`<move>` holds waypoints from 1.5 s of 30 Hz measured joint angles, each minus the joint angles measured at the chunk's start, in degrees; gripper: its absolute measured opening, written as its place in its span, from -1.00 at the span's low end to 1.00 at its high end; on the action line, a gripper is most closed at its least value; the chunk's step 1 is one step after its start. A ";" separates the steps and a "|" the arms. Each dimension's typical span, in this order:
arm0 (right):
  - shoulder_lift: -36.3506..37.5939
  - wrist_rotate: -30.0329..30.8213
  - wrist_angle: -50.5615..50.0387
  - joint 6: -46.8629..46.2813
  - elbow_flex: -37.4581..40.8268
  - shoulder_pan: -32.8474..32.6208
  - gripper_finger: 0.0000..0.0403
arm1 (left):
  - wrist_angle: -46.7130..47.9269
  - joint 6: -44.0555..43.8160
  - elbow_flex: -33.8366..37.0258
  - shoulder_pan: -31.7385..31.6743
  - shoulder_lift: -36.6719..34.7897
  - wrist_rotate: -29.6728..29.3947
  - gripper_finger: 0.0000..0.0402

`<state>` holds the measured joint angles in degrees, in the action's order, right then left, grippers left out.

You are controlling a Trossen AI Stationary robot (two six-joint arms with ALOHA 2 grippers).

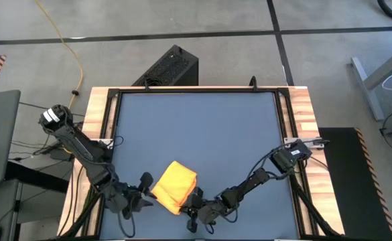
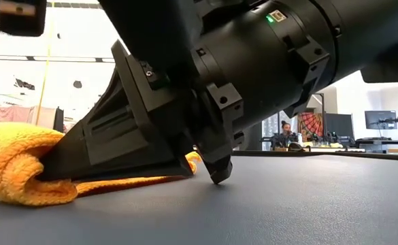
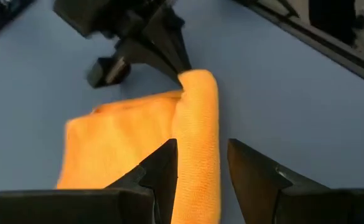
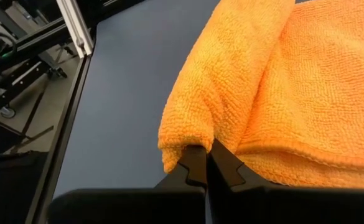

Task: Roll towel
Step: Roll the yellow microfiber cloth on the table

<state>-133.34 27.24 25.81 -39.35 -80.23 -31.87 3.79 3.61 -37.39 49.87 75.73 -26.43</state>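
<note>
The yellow towel (image 1: 175, 186) lies folded on the blue-grey tabletop near its near edge, with one side turned over into a thick roll (image 3: 197, 118). My right gripper (image 4: 206, 158) is shut at the roll's right end, low over the table (image 1: 194, 204). My left gripper (image 1: 144, 187) is at the towel's left side and is open. Its fingers (image 3: 163, 168) stand on either side of the roll's other end; I cannot tell whether they touch it. My right gripper pinches the end of the towel's rolled-over edge (image 4: 197, 140) between its two fingertips; one layer or several, I cannot tell. The fingers come nearly level from the table's right, pointing along the roll (image 2: 42, 170). The roll bulges over the tips, and the flat part lies on the table.
Bare tabletop (image 1: 196, 127) stretches from the towel to the far edge. The table's wooden frame (image 1: 303, 114) runs round it. A black box (image 1: 170, 67) stands on the floor behind. In the low view a person (image 2: 285, 133) sits far off in the room.
</note>
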 joint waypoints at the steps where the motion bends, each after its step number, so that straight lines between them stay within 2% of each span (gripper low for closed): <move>1: 0.00 0.00 0.02 -0.40 -0.02 0.04 -0.93 | 0.12 -0.65 0.00 0.00 0.78 0.02 -0.36; 6: 0.00 0.27 0.24 -1.40 -0.02 0.15 -0.93 | 0.30 -1.07 0.00 -0.31 7.95 0.09 -0.36; 9: 0.00 0.56 0.43 -2.78 -0.02 0.19 -0.93 | 0.29 -2.59 0.03 -0.37 10.37 -3.39 -0.36; 11: 0.00 0.72 0.41 -3.67 -0.04 0.19 -0.92 | 0.32 -3.62 0.02 -0.37 10.64 -5.99 -0.36; 14: 0.00 0.76 0.46 -3.98 -0.04 0.19 -0.92 | 0.52 -3.78 0.02 -0.39 10.64 -6.65 -0.36; 20: 0.00 3.78 0.81 -10.18 -0.11 0.21 -0.92 | 1.83 -3.54 0.02 -1.05 10.64 -4.92 -0.36; 26: 0.00 7.34 0.79 -14.93 -0.13 -0.33 -0.92 | 1.95 -6.05 0.02 -4.40 10.64 -4.92 -0.36; 37: -0.04 7.01 -0.29 -15.75 -0.08 -0.55 -0.91 | 1.81 -6.43 0.02 -12.63 10.64 9.21 -0.40; 40: -0.08 6.13 0.92 -13.40 -0.06 -0.57 -0.82 | 1.69 -5.71 0.00 -14.46 10.64 13.88 -0.56; 43: 0.24 5.55 1.85 -13.27 0.05 -0.57 -0.69 | 1.69 -5.32 0.00 -16.19 10.64 17.70 -0.81; 45: 1.13 2.57 0.46 -12.91 0.11 -0.09 -0.61 | 1.68 -5.36 0.00 -17.15 10.64 19.74 -0.94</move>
<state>-132.21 29.82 26.27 -52.25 -80.12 -31.96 5.48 -1.74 -37.39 32.72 86.37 -6.69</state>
